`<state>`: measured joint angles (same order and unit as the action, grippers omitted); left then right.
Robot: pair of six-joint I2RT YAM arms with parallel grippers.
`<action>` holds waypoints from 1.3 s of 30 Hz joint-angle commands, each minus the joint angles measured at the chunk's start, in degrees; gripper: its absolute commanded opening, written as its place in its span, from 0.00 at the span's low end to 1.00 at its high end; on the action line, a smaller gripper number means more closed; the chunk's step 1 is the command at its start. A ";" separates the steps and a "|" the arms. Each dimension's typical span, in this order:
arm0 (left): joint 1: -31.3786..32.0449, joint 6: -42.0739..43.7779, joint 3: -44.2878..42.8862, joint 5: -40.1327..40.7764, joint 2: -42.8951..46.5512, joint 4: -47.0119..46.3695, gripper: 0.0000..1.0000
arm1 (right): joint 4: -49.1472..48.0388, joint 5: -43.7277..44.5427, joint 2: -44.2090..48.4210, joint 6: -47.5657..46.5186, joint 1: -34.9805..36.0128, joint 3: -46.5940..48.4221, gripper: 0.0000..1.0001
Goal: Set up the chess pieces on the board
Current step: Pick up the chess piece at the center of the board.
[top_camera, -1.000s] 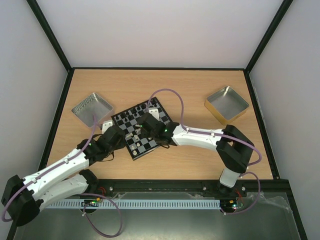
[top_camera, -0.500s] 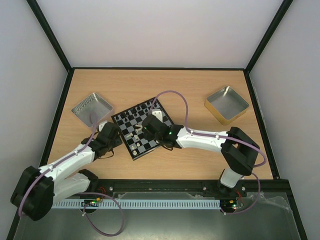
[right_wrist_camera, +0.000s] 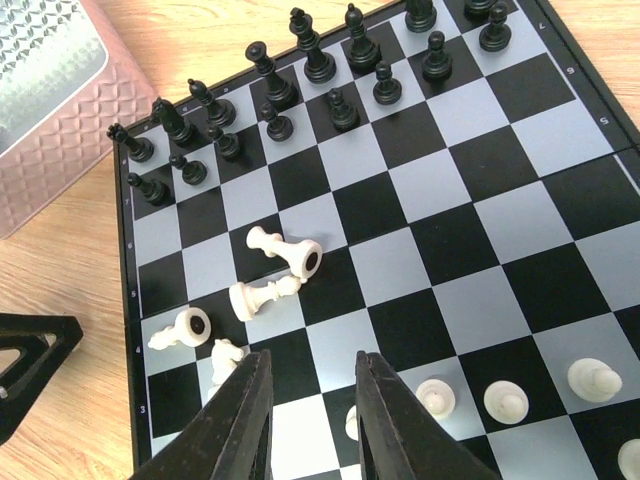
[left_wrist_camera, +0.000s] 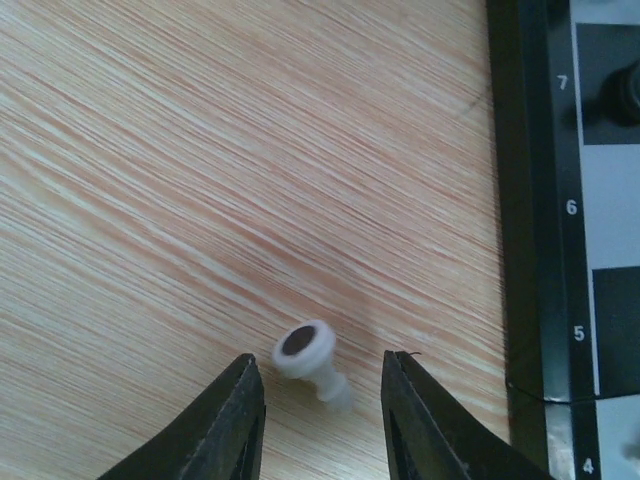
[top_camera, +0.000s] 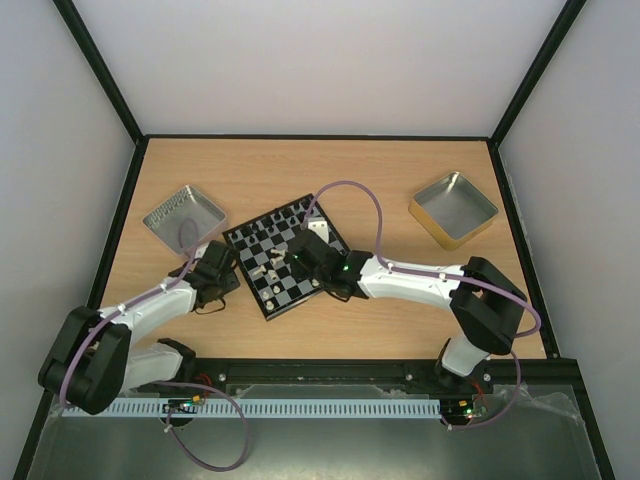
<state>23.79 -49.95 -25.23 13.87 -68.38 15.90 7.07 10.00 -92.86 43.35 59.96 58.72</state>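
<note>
Chess pieces in cream-white (right_wrist_camera: 290,252) lie toppled on squares near one edge of the small black-and-grey checked chessboard (right_wrist_camera: 470,160). Black pieces (right_wrist_camera: 318,62) stand in rows at one end. The board sits askew in the middle of the wooden worktop (top_camera: 400,170). One cream-white pawn (left_wrist_camera: 310,358) lies on the wood just beside the board's edge, between the parted jaws of the left gripper (left_wrist_camera: 320,390), which do not touch it. The right gripper (right_wrist_camera: 313,390) hovers over the board, jaws apart and clamping nothing.

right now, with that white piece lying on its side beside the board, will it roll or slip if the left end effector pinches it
Probably apt to roll: the white piece lies on its side with a round base, on smooth table. Likely light: it looks tiny between the left end effector's fingers. Its narrow stem might slip or pivot.
</note>
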 commanded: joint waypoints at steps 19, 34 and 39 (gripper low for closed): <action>-2.87 4.38 -2.31 -1.36 -7.21 -3.03 0.21 | -1.12 3.75 3.73 0.66 -0.37 -1.42 0.22; -2.87 3.99 0.11 -5.88 -5.52 -1.98 0.26 | -1.75 3.52 3.59 0.59 -0.32 -1.34 0.22; -2.87 3.90 0.97 -5.35 -5.83 -2.71 0.20 | -1.96 3.32 3.71 0.79 -0.33 -1.55 0.22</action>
<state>21.08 -45.60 -26.59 10.48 -73.45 10.37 6.50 11.79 -90.70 43.75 59.94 57.89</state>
